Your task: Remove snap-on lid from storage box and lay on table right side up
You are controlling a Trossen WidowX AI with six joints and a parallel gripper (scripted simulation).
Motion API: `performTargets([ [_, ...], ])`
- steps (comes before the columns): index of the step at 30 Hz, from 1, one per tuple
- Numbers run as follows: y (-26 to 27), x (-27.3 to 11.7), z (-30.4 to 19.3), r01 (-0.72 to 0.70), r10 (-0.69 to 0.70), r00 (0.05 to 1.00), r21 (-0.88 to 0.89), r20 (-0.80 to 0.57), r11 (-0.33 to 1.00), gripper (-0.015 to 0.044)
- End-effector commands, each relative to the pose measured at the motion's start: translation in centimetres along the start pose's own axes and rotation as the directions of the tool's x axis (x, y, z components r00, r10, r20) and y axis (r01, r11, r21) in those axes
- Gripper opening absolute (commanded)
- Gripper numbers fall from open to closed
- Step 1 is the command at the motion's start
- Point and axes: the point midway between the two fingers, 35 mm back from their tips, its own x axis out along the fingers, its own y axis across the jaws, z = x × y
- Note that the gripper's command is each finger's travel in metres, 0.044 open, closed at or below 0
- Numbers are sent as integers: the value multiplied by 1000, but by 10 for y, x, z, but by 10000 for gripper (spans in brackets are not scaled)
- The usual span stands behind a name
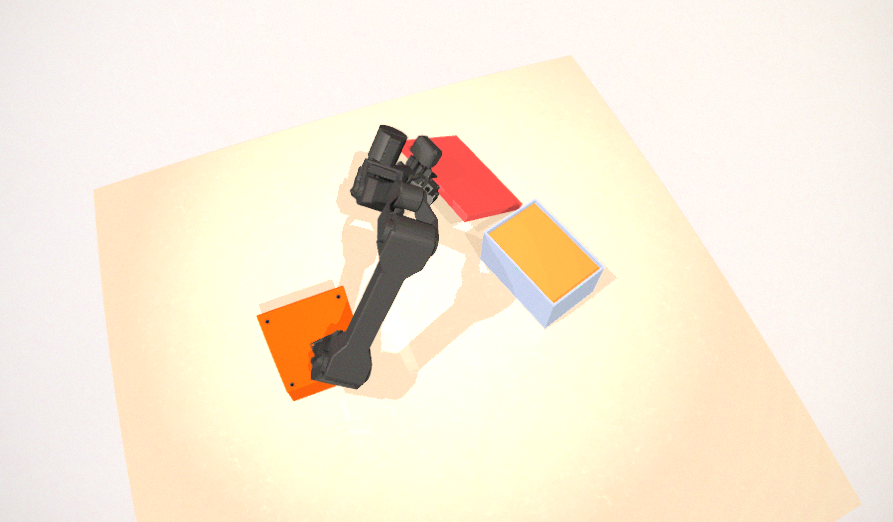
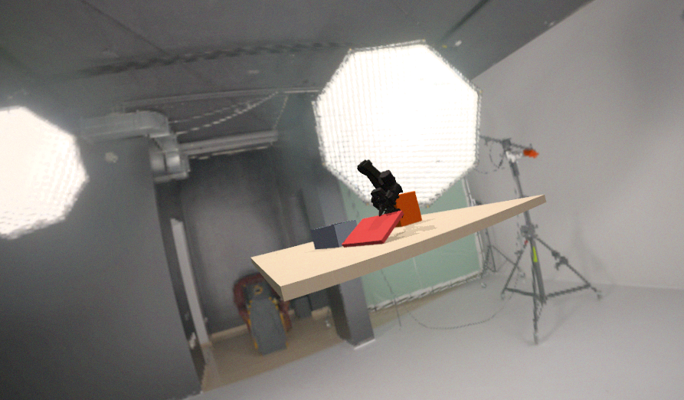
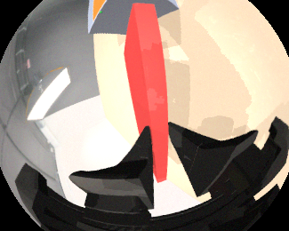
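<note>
The red lid [image 1: 471,178] [image 2: 374,228] [image 3: 146,67] is off the box and held on a slant beside it, with the end at my fingers raised and the far end low near the box. My gripper [image 3: 157,127] is shut on one end of the lid; the arm partly hides this grip in the top view, and it is small in the exterior view. The pale blue storage box [image 1: 514,279] [image 2: 326,236] [image 3: 115,22] stands open-topped, with an orange surface [image 1: 543,253] inside its rim. Whether the low edge touches the table is unclear.
The arm rises from an orange block [image 1: 299,344] [image 2: 410,208] with dark holes at its corners. The pale table [image 1: 241,454] [image 2: 294,273] [image 3: 221,71] carries everything, and its edge lies behind the lid in the top view.
</note>
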Motion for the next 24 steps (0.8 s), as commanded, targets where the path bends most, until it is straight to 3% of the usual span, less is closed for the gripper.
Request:
performTargets([
  [1, -12, 6, 2, 22, -22, 1000, -16, 1, 1000, 0],
  [24, -27, 18, 2, 22, -22, 1000, -17, 2, 1000, 0],
])
